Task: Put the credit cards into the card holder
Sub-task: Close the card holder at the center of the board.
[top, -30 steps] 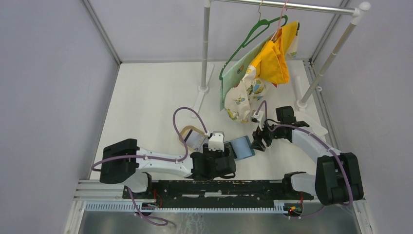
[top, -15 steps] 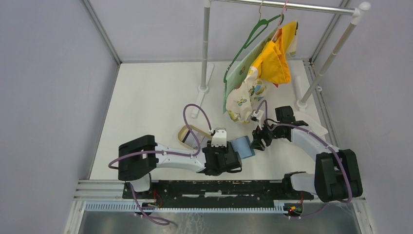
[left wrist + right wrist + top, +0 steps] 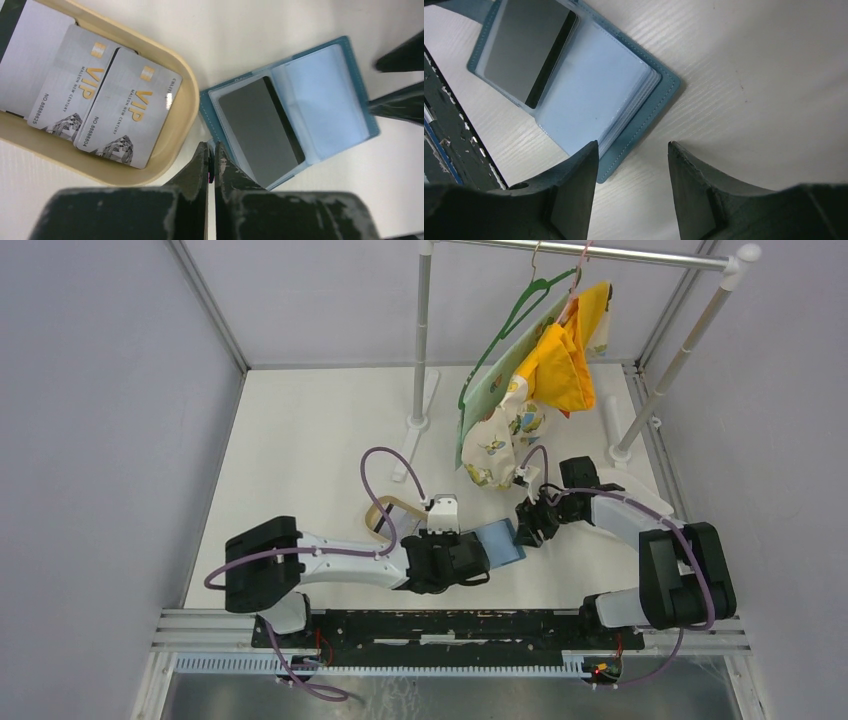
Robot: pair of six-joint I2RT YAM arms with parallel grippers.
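The card holder [image 3: 325,100] lies open on the table, teal with clear pockets, and a dark grey card [image 3: 257,132] sits in its left pocket. Two pale VIP credit cards [image 3: 127,107] lie side by side in the tan tray [image 3: 182,117] to its left. My left gripper [image 3: 211,147] is shut, its tips at the holder's left edge, between tray and holder. My right gripper [image 3: 633,145] stands open just off the holder's [image 3: 659,95] right corner, one finger [image 3: 584,165] over the teal rim, holding nothing. From above, the holder [image 3: 500,543] lies between both grippers.
A clothes rack [image 3: 420,340] stands behind, with a green hanger [image 3: 510,320], a yellow cloth [image 3: 565,360] and a patterned cloth [image 3: 495,445] hanging low near the right arm. The rack's right foot [image 3: 625,455] is beside that arm.
The left gripper's jaws have closed from wide open to shut and the left arm has shifted by the holder. The right jaws have narrowed slightly.
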